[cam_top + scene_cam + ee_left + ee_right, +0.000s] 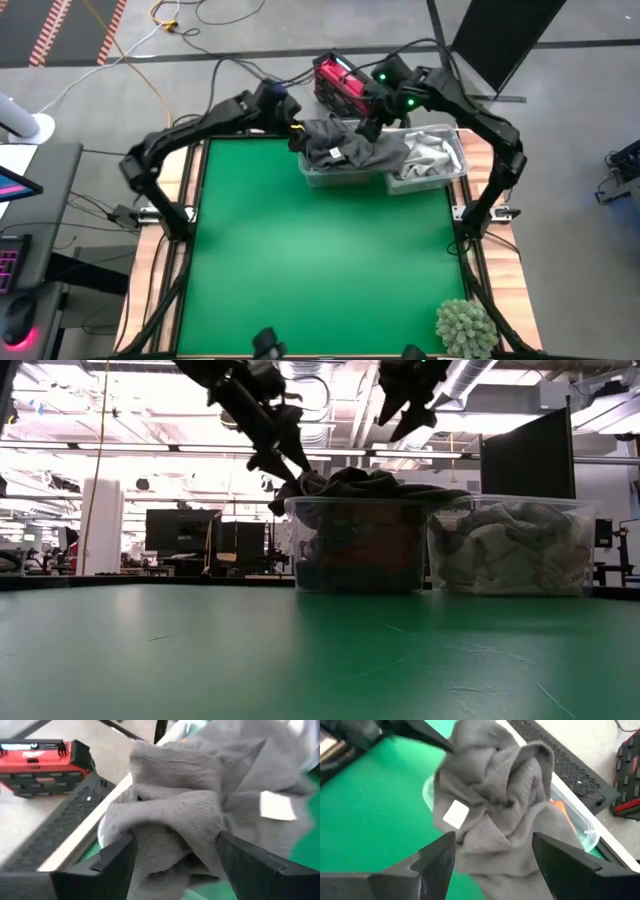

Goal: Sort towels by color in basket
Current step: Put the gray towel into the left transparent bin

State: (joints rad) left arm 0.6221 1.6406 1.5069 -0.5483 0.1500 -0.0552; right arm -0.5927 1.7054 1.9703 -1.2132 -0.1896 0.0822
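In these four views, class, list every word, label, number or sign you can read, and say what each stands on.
No text can be read in any view.
White sewn tag on the dark grey towel: blank or too blurred to read.
Red and black case on the floor: a pale mark along its top edge, too blurred to read.
Monitor beside the table: a glowing screen, with no text legible.

Place: we see a robotics lab or workshop hall.
Ceiling: we see bare ducts (470,380) and strip lights (130,460).
Floor: we see grey concrete with loose cables (170,20) and hazard striping (70,25).
Gear: we see a red tool case (340,85) and a computer monitor (18,185) beside the green table (320,260).
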